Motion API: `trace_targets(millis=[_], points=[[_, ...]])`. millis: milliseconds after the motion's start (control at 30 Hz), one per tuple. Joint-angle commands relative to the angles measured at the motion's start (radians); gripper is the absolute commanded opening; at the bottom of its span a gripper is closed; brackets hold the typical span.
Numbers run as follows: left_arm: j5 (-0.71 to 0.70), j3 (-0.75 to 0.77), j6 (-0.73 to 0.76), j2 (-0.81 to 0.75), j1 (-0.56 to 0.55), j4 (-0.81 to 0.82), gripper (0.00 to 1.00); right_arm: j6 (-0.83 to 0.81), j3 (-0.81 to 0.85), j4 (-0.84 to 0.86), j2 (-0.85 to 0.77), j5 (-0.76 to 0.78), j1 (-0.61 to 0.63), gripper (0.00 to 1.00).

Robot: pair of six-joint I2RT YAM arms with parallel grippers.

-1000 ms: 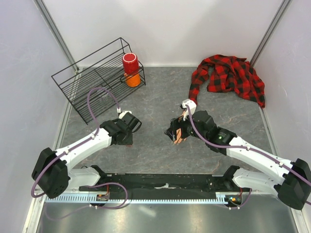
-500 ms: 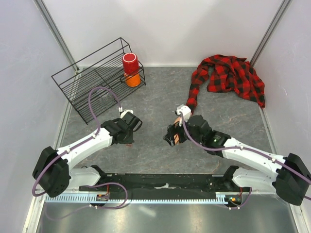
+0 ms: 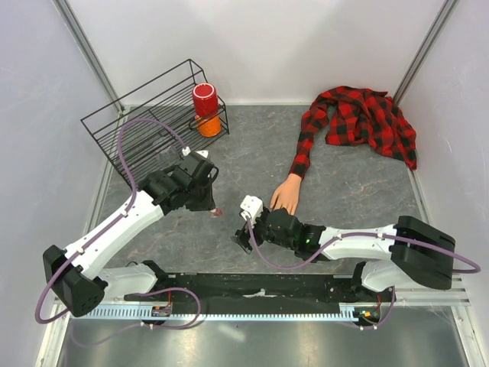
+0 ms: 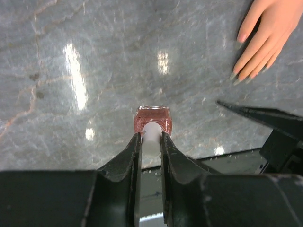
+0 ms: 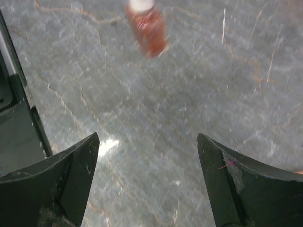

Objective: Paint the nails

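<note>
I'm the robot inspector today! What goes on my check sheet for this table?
Surface: grey marble table, glare spots.
Job's things: mannequin hand lies flat, nails toward the arms; polish bottle to its left.
Clutter: wire rack, red cup on orange cup, plaid shirt.
Grippers: left gripper shut on the bottle's white cap; right gripper open, holding nothing.
Cables: purple cables loop along both arms.
Surroundings: white walls.

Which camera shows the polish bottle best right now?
Left wrist: the polish bottle is close and sharp, its cap pinched by the left hand. Right wrist shows it blurred at the top edge; the top view, only a speck.
</note>
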Motion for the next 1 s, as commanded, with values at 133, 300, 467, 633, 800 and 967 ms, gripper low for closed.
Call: trace_targets(millis=[133,300,467,633,800,967], points=[[0.075,0.012,-0.057,-0.036,-0.005,-0.089,0.02,-0.086,0.064,0.31,0.095,0.035,0.009,0.84],[0.08,0.004,-0.058,-0.061,-0.003,-0.087,0.02,-0.071,0.104,0.393,0.16,-0.034,0.009,0.75],[0.085,-0.007,-0.06,-0.076,-0.003,-0.087,0.02,-0.062,0.113,0.425,0.197,-0.066,0.009,0.65],[0.089,-0.005,-0.06,-0.088,-0.003,-0.086,0.02,-0.037,0.107,0.463,0.209,-0.08,0.009,0.56],[0.104,-0.008,-0.058,-0.09,-0.003,-0.07,0.02,-0.034,0.116,0.46,0.217,-0.126,0.009,0.52],[0.123,-0.013,-0.06,-0.096,-0.003,-0.057,0.02,-0.034,0.121,0.459,0.226,-0.121,0.009,0.51]])
